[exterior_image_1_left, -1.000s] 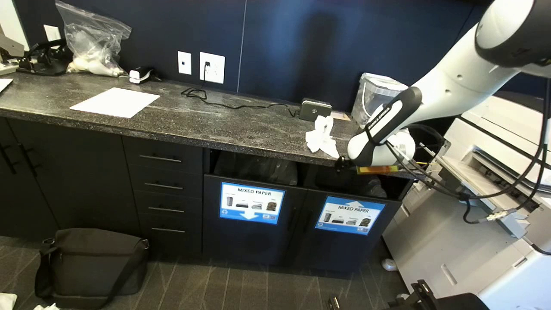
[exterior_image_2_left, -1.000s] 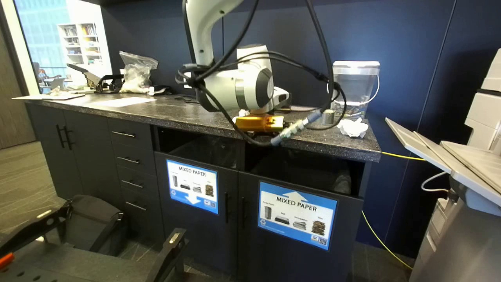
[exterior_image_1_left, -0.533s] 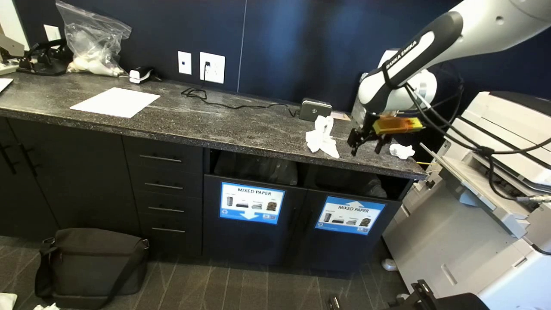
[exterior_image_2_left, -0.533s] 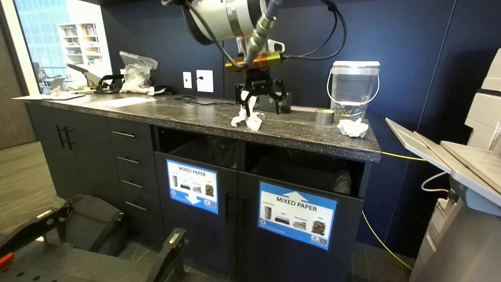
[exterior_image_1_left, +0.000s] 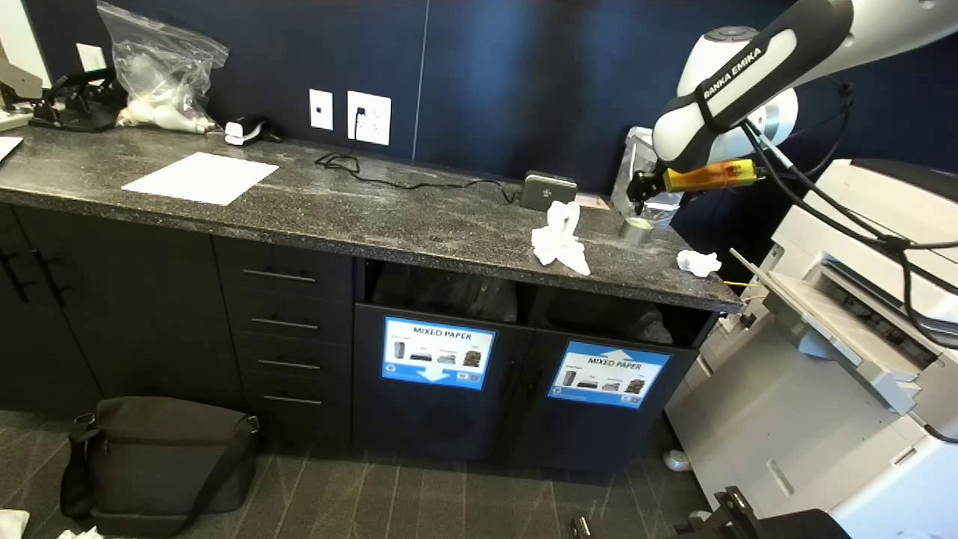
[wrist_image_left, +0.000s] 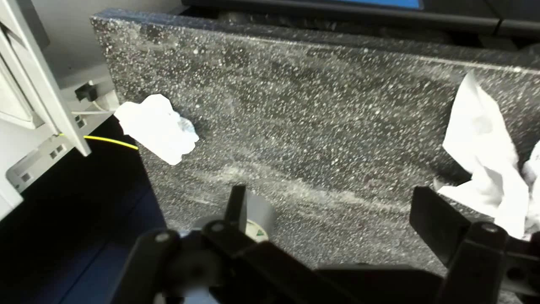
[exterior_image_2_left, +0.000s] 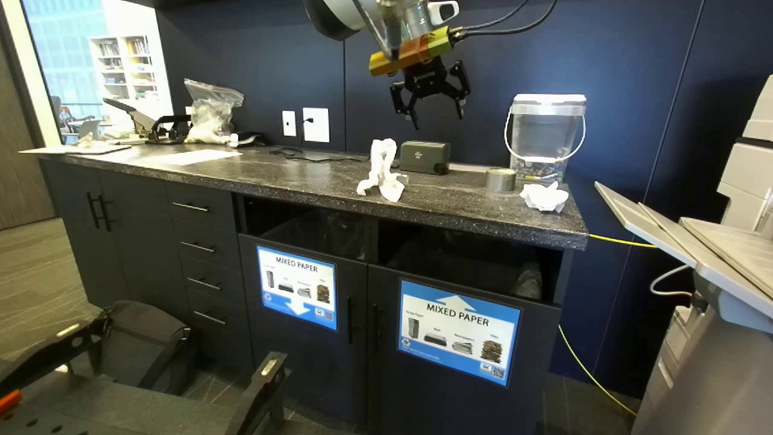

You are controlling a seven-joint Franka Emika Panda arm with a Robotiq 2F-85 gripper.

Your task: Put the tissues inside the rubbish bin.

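Empty claw [exterior_image_2_left: 438, 119] spread wide above the table [exterior_image_2_left: 302, 170]: likely the pick-up step.
The tall tissue [exterior_image_2_left: 384, 172] and tissue wad [exterior_image_2_left: 543, 197] sit on it, the wad near the clear rubbish bin [exterior_image_2_left: 546, 133]; next calls for lowering onto one. Door signs [exterior_image_2_left: 459, 329] read "MIXED PAPER"; the arm [exterior_image_1_left: 748, 73], "ANKA EMIKA".

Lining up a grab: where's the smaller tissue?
In an exterior view, the smaller tissue lies near the right end of the counter, just right of the grey roll.
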